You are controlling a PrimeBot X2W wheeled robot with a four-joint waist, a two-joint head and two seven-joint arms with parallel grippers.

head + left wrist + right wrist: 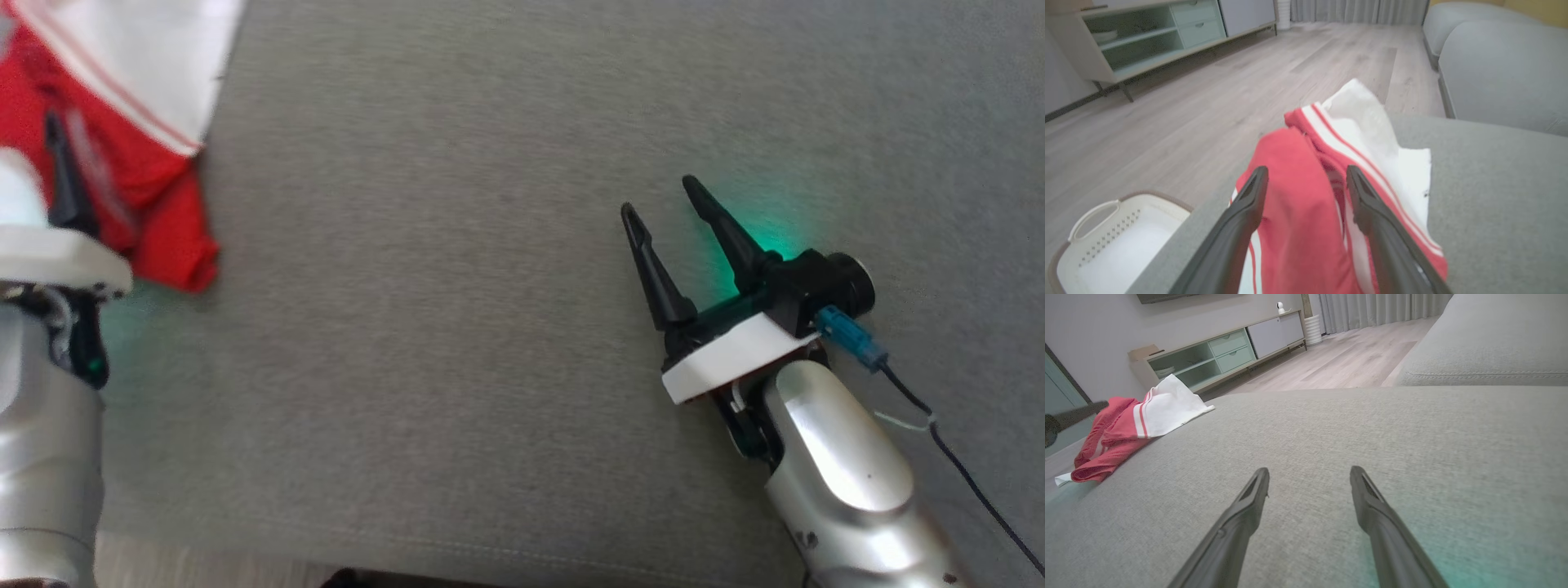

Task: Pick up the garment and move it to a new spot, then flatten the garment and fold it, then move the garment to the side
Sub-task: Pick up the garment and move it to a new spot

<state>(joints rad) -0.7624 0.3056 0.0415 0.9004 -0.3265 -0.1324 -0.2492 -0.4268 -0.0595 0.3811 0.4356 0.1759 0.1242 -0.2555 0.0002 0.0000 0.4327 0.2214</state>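
The garment (122, 106), red with a white panel and stripes, lies crumpled at the far left of the grey sofa cushion (490, 343). My left gripper (1307, 169) is open, its two fingers straddling a raised red fold of the garment (1294, 212) without pinching it. In the head view one dark finger (67, 188) of it lies over the red cloth. My right gripper (660, 196) is open and empty, low over bare cushion well to the right of the garment. In the right wrist view the gripper (1309, 469) points across the cushion, with the garment (1126, 424) far off to the left.
A white laundry basket (1106, 241) stands on the wooden floor beside the cushion's edge. A low cabinet (1147, 36) lines the far wall. Another sofa section (1494, 69) rises beyond the cushion. A dark cable (963, 465) trails from my right wrist.
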